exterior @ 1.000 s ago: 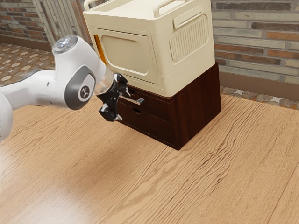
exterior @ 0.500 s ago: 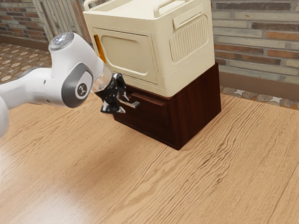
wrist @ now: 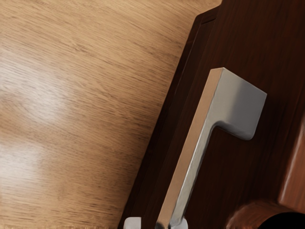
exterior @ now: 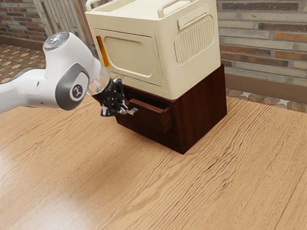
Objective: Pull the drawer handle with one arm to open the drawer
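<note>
Evidently partway through the pull: the upper drawer (exterior: 147, 116) stands out from its dark wooden cabinet (exterior: 204, 108), near the far edge of the table (exterior: 192, 191), with a strip of its interior exposed behind the front panel. The metal handle (exterior: 133, 111) is fixed to that front, on the side facing my arm (exterior: 72, 84), which enters from the exterior view's left. My gripper (exterior: 118, 107) is at the handle, one end of the bar projecting beyond it towards the exterior view's right; whether the jaws are clamped on the bar or stand apart about it, I cannot tell. A cream box (exterior: 132, 55) rests on top of the cabinet. Step in hand, as I judge it: drawing the drawer outward, opening begun but room for further travel likely. Principal risk: slip at the handle, since the bar is slim and smooth, and a loose hold or a small turn of my wrist could let it slide free. Second risk: binding in the runners, should I pull at an angle to the drawer's line of travel. Third: dragging or twisting the whole cabinet over the table, box included, if I continue pulling after the drawer meets its stop. A straight, level, slow pull, square to the front, seems the safest continuation.
</note>
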{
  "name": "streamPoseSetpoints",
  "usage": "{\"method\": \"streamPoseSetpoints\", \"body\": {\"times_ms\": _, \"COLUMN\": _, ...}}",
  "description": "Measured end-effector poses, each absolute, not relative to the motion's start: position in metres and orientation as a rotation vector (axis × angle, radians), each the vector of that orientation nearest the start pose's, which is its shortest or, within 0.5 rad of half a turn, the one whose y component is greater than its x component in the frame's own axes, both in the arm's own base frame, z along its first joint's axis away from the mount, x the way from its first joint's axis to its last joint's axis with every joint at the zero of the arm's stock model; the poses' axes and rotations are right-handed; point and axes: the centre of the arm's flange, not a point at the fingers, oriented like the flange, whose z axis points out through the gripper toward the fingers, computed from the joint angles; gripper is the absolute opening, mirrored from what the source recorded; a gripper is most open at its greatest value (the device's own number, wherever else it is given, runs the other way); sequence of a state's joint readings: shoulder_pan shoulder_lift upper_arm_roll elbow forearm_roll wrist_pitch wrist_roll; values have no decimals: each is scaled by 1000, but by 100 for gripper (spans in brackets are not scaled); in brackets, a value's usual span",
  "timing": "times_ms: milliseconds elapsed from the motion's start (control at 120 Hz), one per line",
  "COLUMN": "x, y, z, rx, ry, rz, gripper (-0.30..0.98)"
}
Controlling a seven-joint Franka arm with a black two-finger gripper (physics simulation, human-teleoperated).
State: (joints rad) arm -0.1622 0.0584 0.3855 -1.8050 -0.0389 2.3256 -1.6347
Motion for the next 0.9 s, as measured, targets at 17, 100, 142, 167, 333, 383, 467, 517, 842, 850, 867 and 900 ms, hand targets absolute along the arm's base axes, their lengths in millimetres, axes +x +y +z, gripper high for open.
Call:
{"method": "streamPoseSetpoints", "body": {"times_ms": 17, "x": 603, "y": 131, "z": 558, "rx": 1653, "ry": 2245, "rz": 491, "gripper": -8}}
{"method": "streamPoseSetpoints", "body": {"times_ms": 100, "x": 600, "y": 129, "z": 561, "rx": 1654, "ry": 2245, "rz": 482, "gripper": -9}}
{"method": "streamPoseSetpoints", "body": {"times_ms": 142, "x": 598, "y": 129, "z": 561, "rx": 1654, "ry": 2246, "rz": 475, "gripper": -9}}
{"method": "streamPoseSetpoints", "body": {"times_ms": 167, "x": 596, "y": 129, "z": 561, "rx": 1654, "ry": 2248, "rz": 470, "gripper": -10}}
{"method": "streamPoseSetpoints", "body": {"times_ms": 333, "x": 581, "y": 131, "z": 559, "rx": 1645, "ry": 2258, "rz": 439, "gripper": -10}}
{"method": "streamPoseSetpoints", "body": {"times_ms": 383, "x": 578, "y": 131, "z": 558, "rx": 1645, "ry": 2261, "rz": 432, "gripper": -10}}
{"method": "streamPoseSetpoints", "body": {"times_ms": 467, "x": 575, "y": 131, "z": 557, "rx": 1645, "ry": 2264, "rz": 423, "gripper": -10}}
{"method": "streamPoseSetpoints", "body": {"times_ms": 517, "x": 572, "y": 131, "z": 556, "rx": 1644, "ry": 2266, "rz": 417, "gripper": -10}}
{"method": "streamPoseSetpoints", "body": {"times_ms": 842, "x": 548, "y": 133, "z": 559, "rx": 1628, "ry": 2263, "rz": 386, "gripper": -10}}
{"method": "streamPoseSetpoints", "body": {"times_ms": 850, "x": 547, "y": 133, "z": 559, "rx": 1627, "ry": 2263, "rz": 385, "gripper": -10}}
{"method": "streamPoseSetpoints", "body": {"times_ms": 867, "x": 546, "y": 133, "z": 559, "rx": 1626, "ry": 2262, "rz": 385, "gripper": -10}}
{"method": "streamPoseSetpoints", "body": {"times_ms": 900, "x": 544, "y": 134, "z": 560, "rx": 1625, "ry": 2261, "rz": 385, "gripper": -10}}
